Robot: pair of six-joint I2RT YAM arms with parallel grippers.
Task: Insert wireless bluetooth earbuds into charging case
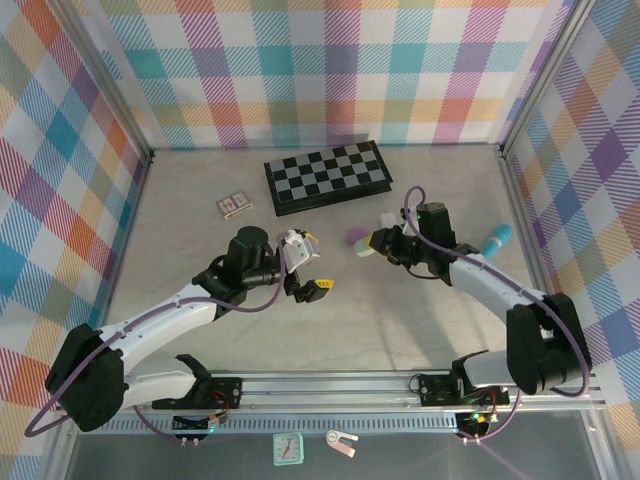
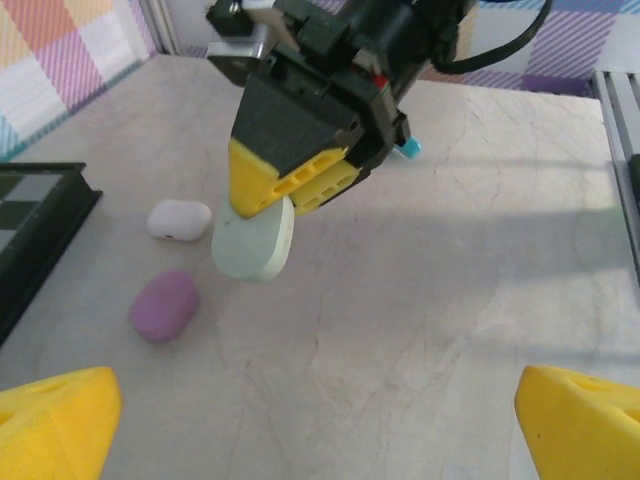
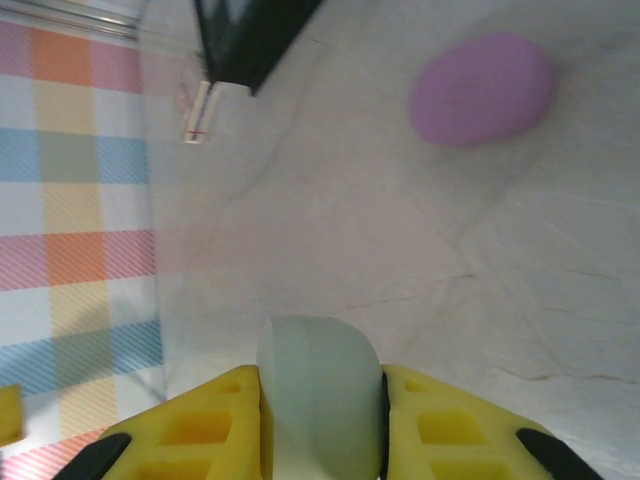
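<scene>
My right gripper (image 3: 320,425) is shut on a mint green charging case (image 3: 318,385), gripping it on edge between the yellow fingers (image 3: 200,430) well above the table. In the left wrist view the same case (image 2: 255,245) hangs closed from the right gripper (image 2: 285,190). A lilac case (image 2: 165,305) and a white case (image 2: 180,220) lie beside it. From above, the right gripper (image 1: 378,243) is at table centre, next to the lilac case (image 1: 354,237). My left gripper (image 2: 318,430) stands wide open over bare table, with nothing between its fingers. The earbuds are out of view.
A folded chessboard (image 1: 325,175) lies at the back, with a small card box (image 1: 234,206) to its left. A cyan-and-white object (image 1: 497,238) sits near the right wall. The left gripper (image 1: 308,287) hovers left of the cases.
</scene>
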